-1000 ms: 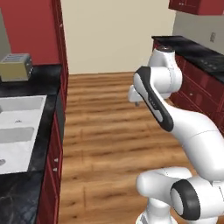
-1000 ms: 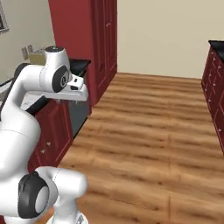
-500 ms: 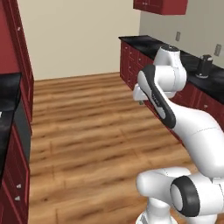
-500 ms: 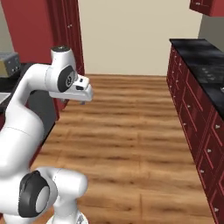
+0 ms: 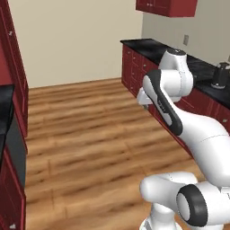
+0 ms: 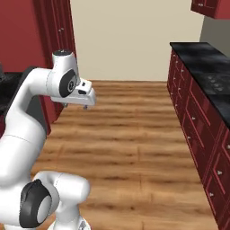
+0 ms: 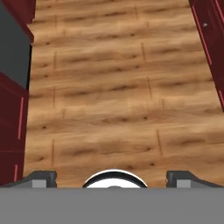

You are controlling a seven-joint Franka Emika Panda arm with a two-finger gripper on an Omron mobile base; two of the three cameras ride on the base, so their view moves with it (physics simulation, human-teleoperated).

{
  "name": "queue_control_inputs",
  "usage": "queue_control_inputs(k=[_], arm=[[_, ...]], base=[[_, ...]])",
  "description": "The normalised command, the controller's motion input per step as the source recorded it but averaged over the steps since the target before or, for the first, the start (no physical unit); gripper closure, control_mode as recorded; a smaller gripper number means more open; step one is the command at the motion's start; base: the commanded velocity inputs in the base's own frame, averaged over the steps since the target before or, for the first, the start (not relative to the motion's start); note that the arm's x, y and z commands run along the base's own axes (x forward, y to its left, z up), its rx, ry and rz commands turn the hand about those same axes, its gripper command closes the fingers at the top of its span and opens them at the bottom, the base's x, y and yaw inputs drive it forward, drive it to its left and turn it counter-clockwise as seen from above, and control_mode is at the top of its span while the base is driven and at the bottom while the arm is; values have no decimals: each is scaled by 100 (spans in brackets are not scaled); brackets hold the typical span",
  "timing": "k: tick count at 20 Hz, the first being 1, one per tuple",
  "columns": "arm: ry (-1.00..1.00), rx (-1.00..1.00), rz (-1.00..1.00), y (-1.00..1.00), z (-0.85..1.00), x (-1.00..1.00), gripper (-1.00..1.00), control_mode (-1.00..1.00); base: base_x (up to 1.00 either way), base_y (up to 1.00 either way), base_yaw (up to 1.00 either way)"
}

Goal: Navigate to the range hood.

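The range hood is out of view. My gripper hangs over the bare wood floor, open, its two dark fingertips far apart with nothing between them. The hand is held in front of the arm at about counter height, and it also shows in the left base view as the hand. A black cooktop with small knobs lies in the dark counter on the right, nearer than the dark red wall cabinet.
Dark red base cabinets with a black counter line the right side; a dark kettle stands on it. Tall red cabinets and a black-topped counter line the left. Wood floor runs between them to a beige wall.
The base has turned right, so the whole scene slid left: the sink and toaster left the view and the right-hand counter with its cooktop came in. The arm's pose looks unchanged.
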Motion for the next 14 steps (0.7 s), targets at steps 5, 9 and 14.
queue_control_inputs(k=[5, 9, 14], arm=[[0, 0, 0, 0, 0, 0, -100, 100], [0, 0, 0, 0, 0, 0, -100, 100], [0, 0, 0, 0, 0, 0, -100, 100]], base=[[100, 35, -10], [100, 44, -12], [100, 49, -12]])
